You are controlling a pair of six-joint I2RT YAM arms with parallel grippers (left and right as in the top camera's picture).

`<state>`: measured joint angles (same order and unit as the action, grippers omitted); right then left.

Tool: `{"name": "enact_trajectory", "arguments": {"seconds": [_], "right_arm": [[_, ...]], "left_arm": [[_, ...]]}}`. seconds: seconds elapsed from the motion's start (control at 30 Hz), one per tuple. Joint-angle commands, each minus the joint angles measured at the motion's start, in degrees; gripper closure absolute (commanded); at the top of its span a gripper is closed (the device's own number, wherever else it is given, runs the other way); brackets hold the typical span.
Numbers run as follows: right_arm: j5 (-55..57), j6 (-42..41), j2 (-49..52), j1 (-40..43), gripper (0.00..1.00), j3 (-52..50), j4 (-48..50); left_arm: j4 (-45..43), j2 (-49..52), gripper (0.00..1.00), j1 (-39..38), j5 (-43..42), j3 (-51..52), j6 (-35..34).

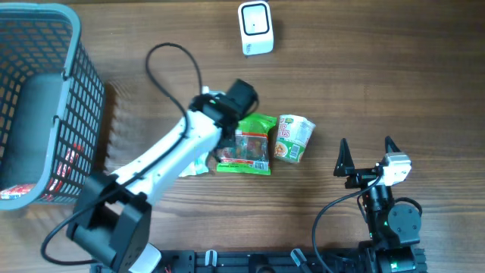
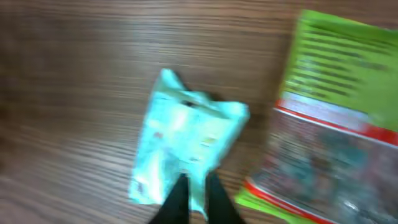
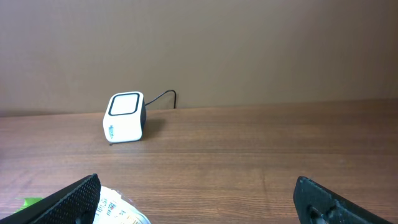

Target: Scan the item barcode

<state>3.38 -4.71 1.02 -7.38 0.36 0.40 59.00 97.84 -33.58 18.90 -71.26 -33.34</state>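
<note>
While the basket [image 1: 76, 45] stood far left, my left gripper [image 2: 197, 180] was closed at the edge of the pale blue packet [image 2: 186, 137], just beside the green packet [image 1: 246, 144], with the scanner [image 1: 255, 28] well apart, the noodle cup [image 1: 293, 137] next, and my right gripper [image 1: 367, 144] wide open.

On the table [image 1: 394, 76], a basket [image 1: 79, 98] stands at the far left edge, with a package [image 1: 19, 193] inside it. The barcode scanner [image 1: 255, 28] stands at the back, near the middle. In the centre lies a snack bag [image 1: 254, 144], and a noodle cup [image 1: 294, 138] lies on its side, just right of the bag. Just left of the bag, a small packet [image 2: 186, 146] lies under the left arm. The right gripper [image 1: 369, 152] is at the front right, apart from the cup.
</note>
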Motion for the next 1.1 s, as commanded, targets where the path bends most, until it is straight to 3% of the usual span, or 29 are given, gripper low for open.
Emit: {"name": "enact_trajectory", "arguments": {"seconds": [0.0,0.17,0.53,0.6,0.8,0.87,0.97,1.03,1.07], "right_arm": [[-0.66,0.22,-0.22,0.22,0.00,-0.07,0.20],[-0.66,0.20,-0.22,0.22,0.00,-0.07,0.20],[-0.66,0.24,-0.22,0.22,0.00,-0.07,0.20],[-0.66,0.20,-0.22,0.22,0.00,-0.07,0.20],[-0.66,0.20,-0.22,0.22,0.00,-0.07,0.20],[-0.66,0.22,-0.22,0.22,0.01,-0.07,0.20],[-0.66,0.20,-0.22,0.22,0.00,-0.07,0.20],[-0.66,0.20,-0.22,0.22,0.00,-0.07,0.20],[-0.66,0.20,-0.22,0.22,0.00,-0.07,0.22]], "left_arm": [[-0.22,-0.22,0.96,6.71,-1.18,1.31,-0.83],[-6.99,-0.22,0.96,11.37,-11.80,7.17,-0.11],[-26.32,-0.13,0.91,10.56,-16.39,25.38,-0.09],[-26.53,-0.61,0.86,10.58,-18.10,24.63,1.64],[-21.29,-7.96,0.51,12.02,-17.16,13.84,3.30],[-19.50,-10.25,0.47,12.81,-16.31,11.76,3.28],[-15.58,-12.04,0.49,13.92,-13.05,11.56,3.26],[-10.54,-11.19,0.59,14.23,-7.69,11.78,2.84],[-9.38,-10.64,0.70,14.23,-5.86,12.13,2.84]]}}
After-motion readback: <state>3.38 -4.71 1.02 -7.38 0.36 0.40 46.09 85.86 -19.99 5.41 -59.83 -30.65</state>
